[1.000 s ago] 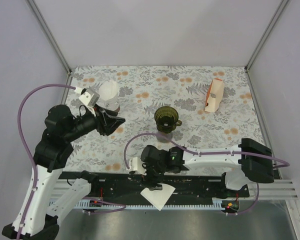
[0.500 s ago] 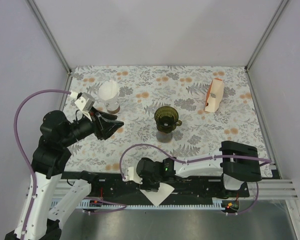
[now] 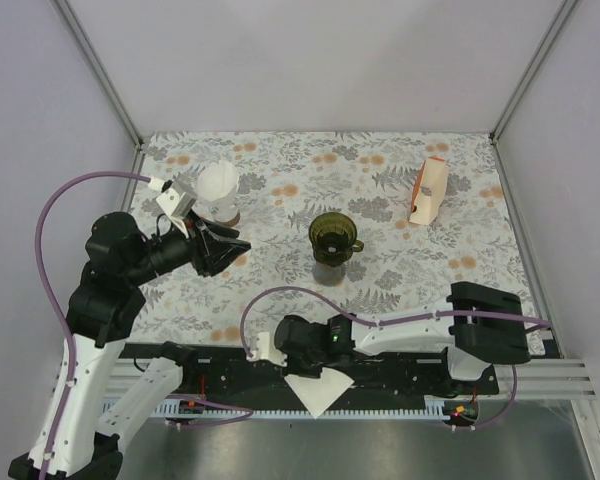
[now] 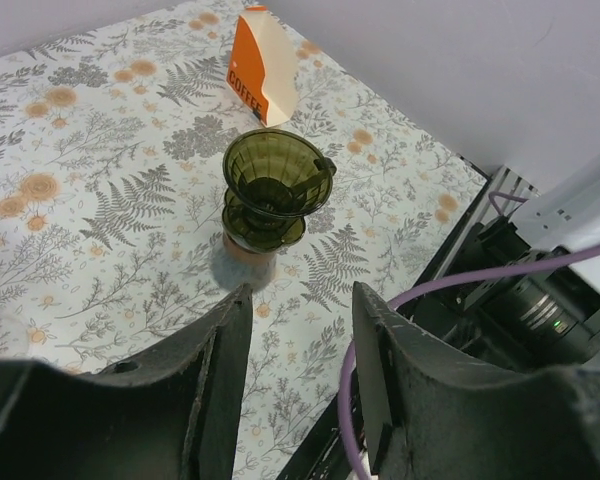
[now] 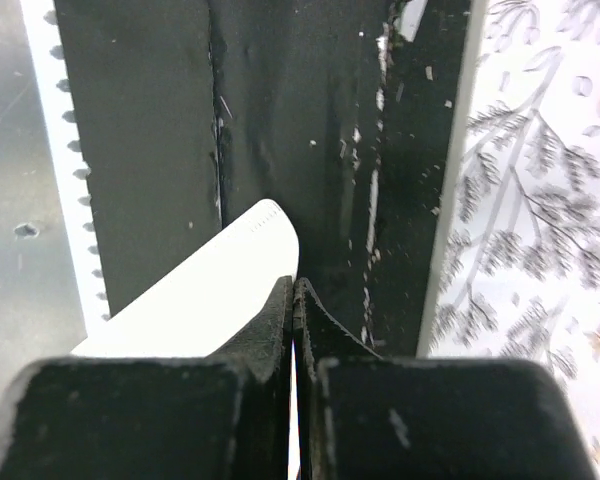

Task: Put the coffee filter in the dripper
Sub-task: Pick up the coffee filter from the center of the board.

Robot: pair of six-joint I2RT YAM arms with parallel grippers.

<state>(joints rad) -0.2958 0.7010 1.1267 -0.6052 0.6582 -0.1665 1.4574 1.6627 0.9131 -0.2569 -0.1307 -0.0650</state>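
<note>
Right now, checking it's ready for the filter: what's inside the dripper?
The dripper looks empty, with its ribbed green walls showing. Its dark bottom can be made out.

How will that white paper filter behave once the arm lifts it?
Probably floppy: the paper filter is so thin that the right gripper looks fully shut on it. Likely very light, so it may sag or flutter. It lies flat, so rolling seems unlikely.

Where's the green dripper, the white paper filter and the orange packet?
dripper [image 4: 273,172]: left wrist view, inside its bowl
coffee filter [image 3: 317,395]: top external view, its flat middle
orange packet [image 3: 428,192]: top external view, its pale face
</note>
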